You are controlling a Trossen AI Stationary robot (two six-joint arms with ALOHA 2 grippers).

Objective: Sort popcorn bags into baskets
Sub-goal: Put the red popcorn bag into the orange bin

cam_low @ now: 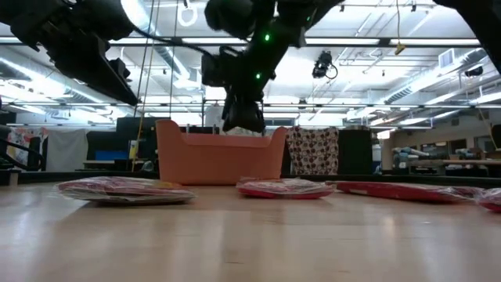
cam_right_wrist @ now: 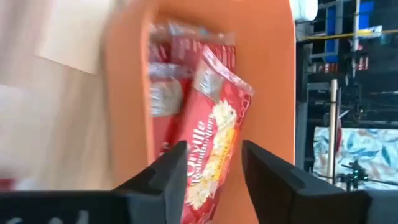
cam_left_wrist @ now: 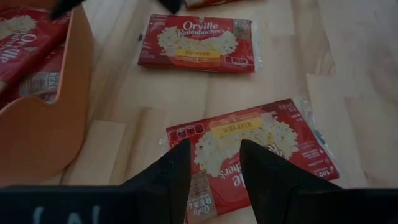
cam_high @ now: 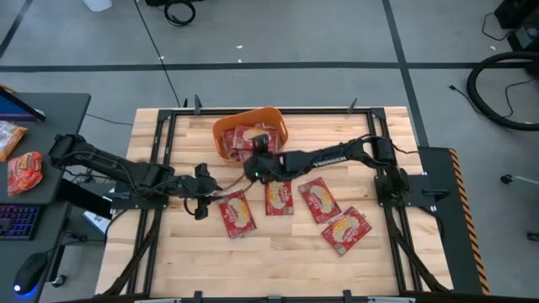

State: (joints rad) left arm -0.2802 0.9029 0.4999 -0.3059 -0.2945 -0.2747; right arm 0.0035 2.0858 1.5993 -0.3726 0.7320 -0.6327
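Flat red popcorn packet (cam_left_wrist: 249, 149) beneath the released left gripper (cam_left_wrist: 211, 168); at 1 o'clock, released right gripper (cam_high: 259, 145) over the orange plastic basket (cam_high: 221, 135) of packets.

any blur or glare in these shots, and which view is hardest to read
Right wrist view is hardest: motion-smeared, the orange basket's near rim and the table blur beside the popcorn bag lying in the basket. Low view is backlit: ceiling lights glare and both arms read as silhouettes. Left wrist view is crisp, with print legible on the bag beneath the open left tool. High view is evenly lit.
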